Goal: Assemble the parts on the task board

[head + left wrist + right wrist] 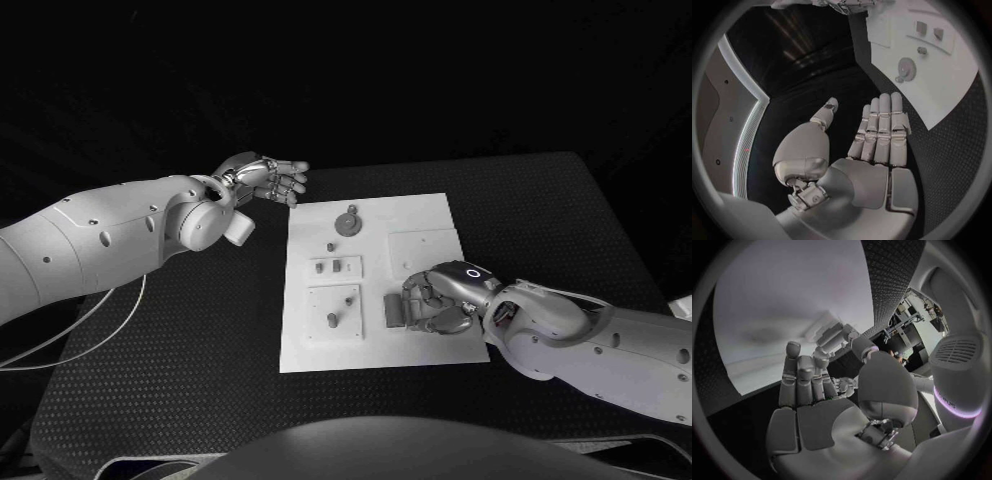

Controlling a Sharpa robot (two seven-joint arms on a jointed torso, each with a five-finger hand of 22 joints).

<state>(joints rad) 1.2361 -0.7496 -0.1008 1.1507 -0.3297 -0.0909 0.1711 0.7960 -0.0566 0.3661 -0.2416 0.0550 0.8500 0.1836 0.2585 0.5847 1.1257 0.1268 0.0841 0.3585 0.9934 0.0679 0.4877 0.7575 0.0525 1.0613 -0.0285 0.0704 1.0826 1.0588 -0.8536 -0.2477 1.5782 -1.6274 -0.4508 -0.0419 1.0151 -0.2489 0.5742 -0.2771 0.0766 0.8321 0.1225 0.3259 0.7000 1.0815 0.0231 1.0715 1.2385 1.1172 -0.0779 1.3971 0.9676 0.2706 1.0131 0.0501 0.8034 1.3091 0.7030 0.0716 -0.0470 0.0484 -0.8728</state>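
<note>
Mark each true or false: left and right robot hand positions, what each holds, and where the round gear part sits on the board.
1. The left robot hand is off the task board, past its far left corner. True.
2. The left robot hand holds a part. False: its fingers are straight and apart, nothing in them.
3. The right robot hand is over the board's near right area. True.
4. The gear part lies at the board's near edge. False: it lies near the far edge.
</note>
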